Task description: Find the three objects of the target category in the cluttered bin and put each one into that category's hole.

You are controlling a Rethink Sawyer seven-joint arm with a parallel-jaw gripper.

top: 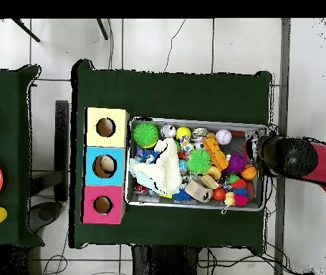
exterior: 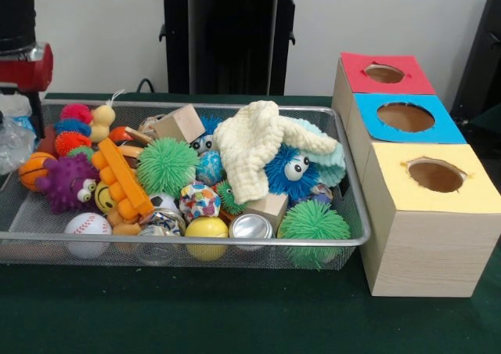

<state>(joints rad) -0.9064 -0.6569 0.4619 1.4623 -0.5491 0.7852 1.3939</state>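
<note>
Arm (top: 294, 159) moving at the mesh bin's (top: 260, 129) 3 o'clock edge overhead, toys lying toward 9 o'clock; claw state can't tell.

The red and black arm (top: 298, 159) hangs drawn back to one side; its gripper's fingers cannot be made out.
</note>
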